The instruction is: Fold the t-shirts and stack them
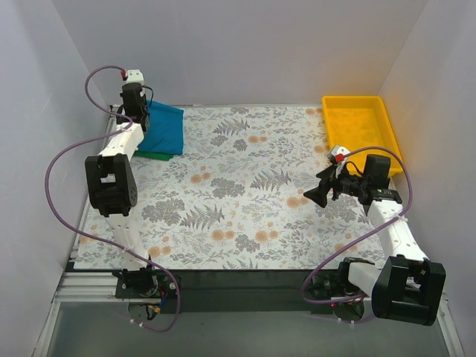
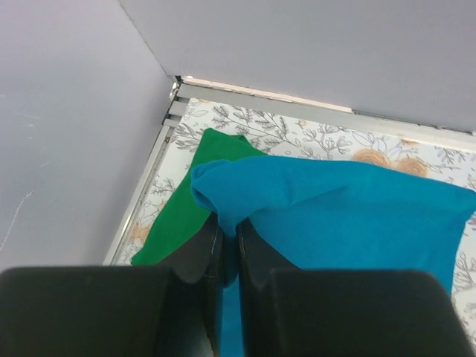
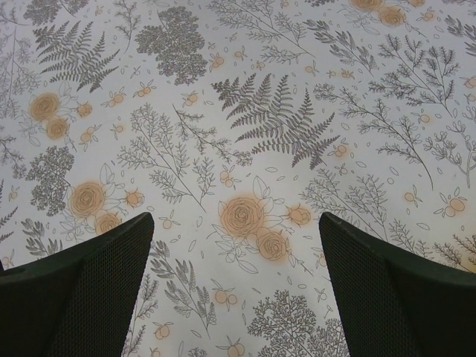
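Observation:
The teal-blue t-shirt (image 1: 163, 128) lies folded at the table's far left corner, on top of the bright green t-shirt (image 1: 154, 155), whose edge sticks out beneath it. My left gripper (image 1: 141, 115) is shut on a pinched fold of the teal-blue t-shirt (image 2: 349, 216); the cloth runs down between the black fingers (image 2: 197, 253). The green t-shirt (image 2: 201, 186) shows to the left under the blue one. My right gripper (image 1: 318, 195) hovers over the flowered cloth at the right, open, with nothing between its fingers (image 3: 104, 268).
A yellow plastic tray (image 1: 336, 123) stands at the far right corner. White walls close in the table on the left, back and right; the left wall (image 2: 67, 126) is close to the shirts. A flowered tablecloth (image 1: 245, 193) covers the table.

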Robot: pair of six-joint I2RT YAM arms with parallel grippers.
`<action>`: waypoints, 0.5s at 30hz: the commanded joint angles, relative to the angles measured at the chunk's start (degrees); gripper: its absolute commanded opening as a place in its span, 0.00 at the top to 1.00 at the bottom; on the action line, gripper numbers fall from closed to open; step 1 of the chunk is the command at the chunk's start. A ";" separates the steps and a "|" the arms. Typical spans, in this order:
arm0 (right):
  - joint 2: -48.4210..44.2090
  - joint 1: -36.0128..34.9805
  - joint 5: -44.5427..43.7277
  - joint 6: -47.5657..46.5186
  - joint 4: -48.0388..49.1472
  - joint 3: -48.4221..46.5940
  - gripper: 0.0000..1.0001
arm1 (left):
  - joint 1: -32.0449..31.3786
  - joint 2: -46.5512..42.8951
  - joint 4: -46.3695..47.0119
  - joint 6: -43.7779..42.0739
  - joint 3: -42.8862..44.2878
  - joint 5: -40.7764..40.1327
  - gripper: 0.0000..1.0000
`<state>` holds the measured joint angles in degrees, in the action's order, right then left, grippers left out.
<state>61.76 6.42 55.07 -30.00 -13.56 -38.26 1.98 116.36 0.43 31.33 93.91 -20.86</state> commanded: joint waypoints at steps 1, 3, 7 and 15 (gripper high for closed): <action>0.47 0.35 1.01 -0.41 -0.24 -2.34 0.02 | 0.92 -0.26 1.60 0.57 4.00 -1.11 1.00; 0.82 0.35 0.83 -0.50 -0.24 -2.34 0.02 | 1.45 0.88 1.51 1.19 5.14 -0.76 1.00; 1.35 0.35 0.48 -0.50 -0.24 -2.34 0.02 | 2.06 3.95 1.33 2.15 7.34 -0.49 1.00; 2.14 0.88 -0.22 -0.76 -0.33 -2.26 0.02 | 4.87 10.38 -1.55 10.49 12.08 -3.92 0.12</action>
<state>63.55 6.76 54.57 -30.13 -13.58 -38.26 4.84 126.63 0.75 37.26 103.18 -22.11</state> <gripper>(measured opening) 0.984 0.825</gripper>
